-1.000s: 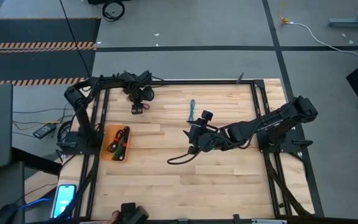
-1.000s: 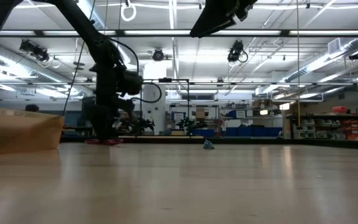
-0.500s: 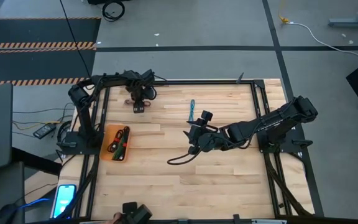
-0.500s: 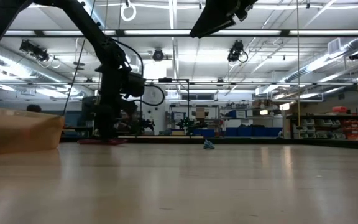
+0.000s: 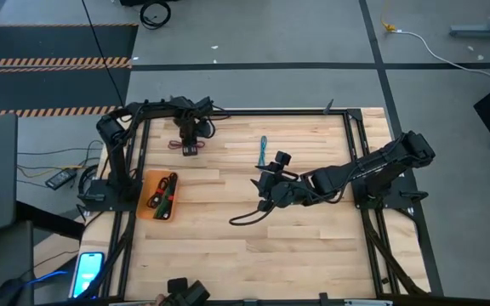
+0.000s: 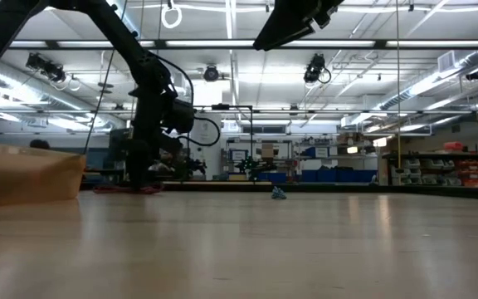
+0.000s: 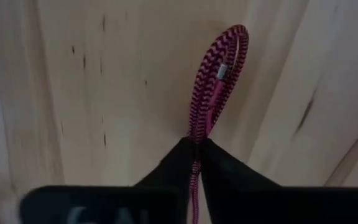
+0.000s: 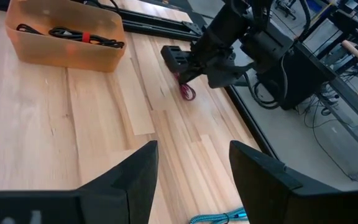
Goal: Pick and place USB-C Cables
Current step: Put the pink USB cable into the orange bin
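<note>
Pale plank table [image 5: 228, 246], left pincer [image 7: 199, 144] pinching braided maroon cable [image 7: 219, 74]

Two loose cables [image 5: 262, 151], perhaps three binned [image 5: 162, 194].

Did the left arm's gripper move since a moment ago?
Barely. The left gripper stayed near the table's back edge, closing on the maroon cable.

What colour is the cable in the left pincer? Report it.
Maroon-pink braided with black, clearest in the left wrist view: cable, left pincer.
</note>
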`<action>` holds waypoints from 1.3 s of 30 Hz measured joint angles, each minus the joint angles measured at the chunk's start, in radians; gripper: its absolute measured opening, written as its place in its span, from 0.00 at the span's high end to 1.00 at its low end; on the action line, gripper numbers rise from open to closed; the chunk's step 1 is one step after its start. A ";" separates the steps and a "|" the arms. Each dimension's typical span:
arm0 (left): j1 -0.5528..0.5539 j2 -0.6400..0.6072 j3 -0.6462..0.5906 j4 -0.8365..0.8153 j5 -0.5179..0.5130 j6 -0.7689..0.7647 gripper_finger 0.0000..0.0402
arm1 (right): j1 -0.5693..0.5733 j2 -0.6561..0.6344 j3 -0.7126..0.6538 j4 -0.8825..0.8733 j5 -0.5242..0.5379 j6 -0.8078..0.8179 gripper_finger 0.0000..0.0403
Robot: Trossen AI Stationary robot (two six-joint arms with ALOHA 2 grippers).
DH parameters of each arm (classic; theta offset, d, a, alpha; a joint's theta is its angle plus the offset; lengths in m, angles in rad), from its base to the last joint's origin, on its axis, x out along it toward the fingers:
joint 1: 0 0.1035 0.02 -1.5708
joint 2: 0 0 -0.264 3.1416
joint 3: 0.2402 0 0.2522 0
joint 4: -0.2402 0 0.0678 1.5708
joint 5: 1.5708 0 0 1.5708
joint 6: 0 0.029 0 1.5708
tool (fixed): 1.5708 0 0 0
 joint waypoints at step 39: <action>-0.004 0.010 0.010 -0.011 0.038 -0.040 0.85 | 0.001 0.000 0.000 -0.010 -0.002 0.006 0.49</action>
